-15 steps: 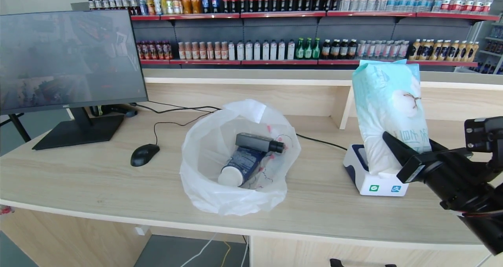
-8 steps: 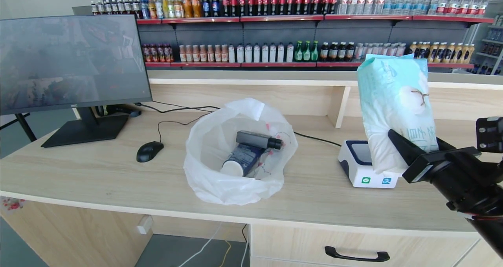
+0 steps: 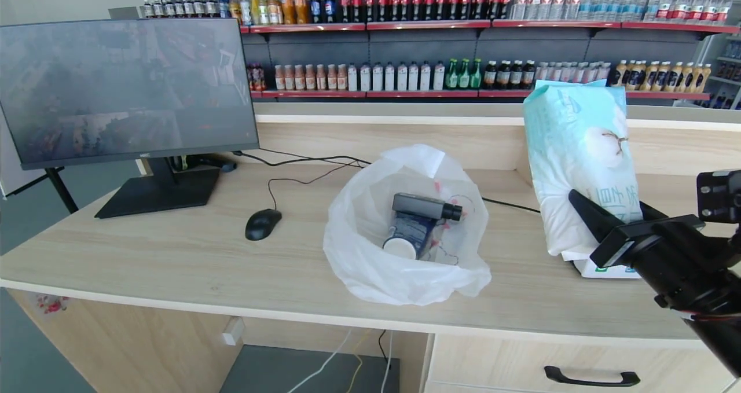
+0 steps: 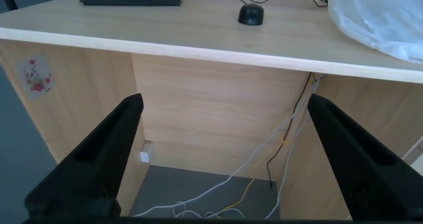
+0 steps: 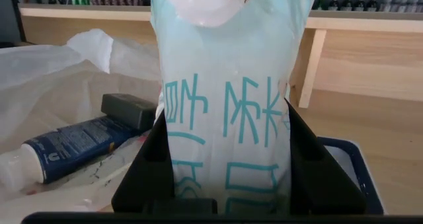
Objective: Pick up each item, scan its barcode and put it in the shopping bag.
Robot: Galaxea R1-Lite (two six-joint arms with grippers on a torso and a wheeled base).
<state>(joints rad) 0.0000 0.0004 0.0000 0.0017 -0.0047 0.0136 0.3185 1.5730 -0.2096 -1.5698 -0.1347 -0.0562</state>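
Counter [image 3: 173, 254] with monitor [image 3: 127, 89], mouse [image 3: 263, 224], shopping bag [image 3: 370, 265]

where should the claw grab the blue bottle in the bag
Probably the bottle body just behind its white cap, from straight above through the bag's open mouth, squeezing across its width: it lies flat, and the black box lies across its far end.

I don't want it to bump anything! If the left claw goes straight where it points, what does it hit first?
Probably the wooden panel under the countertop; the open left claw points straight at it. The hanging cables are off to one side. Distance is unclear.
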